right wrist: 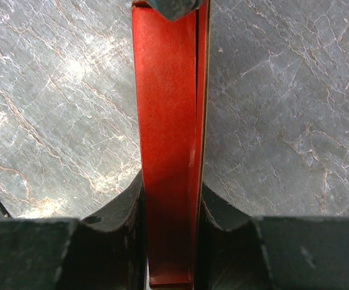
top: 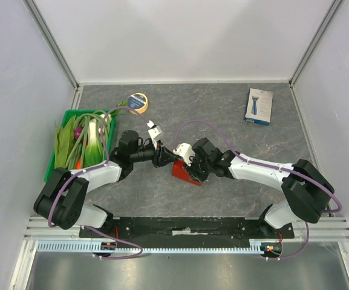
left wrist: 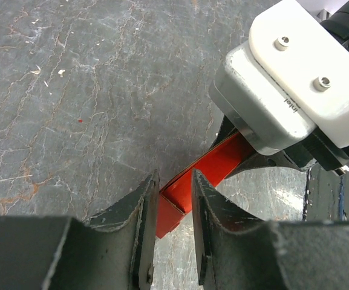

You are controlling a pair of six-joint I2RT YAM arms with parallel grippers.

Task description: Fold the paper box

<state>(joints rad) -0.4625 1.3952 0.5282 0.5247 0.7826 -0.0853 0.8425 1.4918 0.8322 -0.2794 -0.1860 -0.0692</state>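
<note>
The paper box is a glossy red slim box held just above the table's middle, between both arms. In the right wrist view the paper box runs as a narrow red strip straight up from my right gripper, which is shut on its lower end. The far end of the paper box sits between the tips of my left gripper, part open around a folded end flap. From above, the left gripper and right gripper face each other closely. A dark fingertip of the left gripper shows at the strip's top.
A green basket of leafy vegetables stands at the left. A roll of tape lies behind it. A white-and-blue retail box lies at the back right. The right wrist's camera housing hangs close over the left gripper.
</note>
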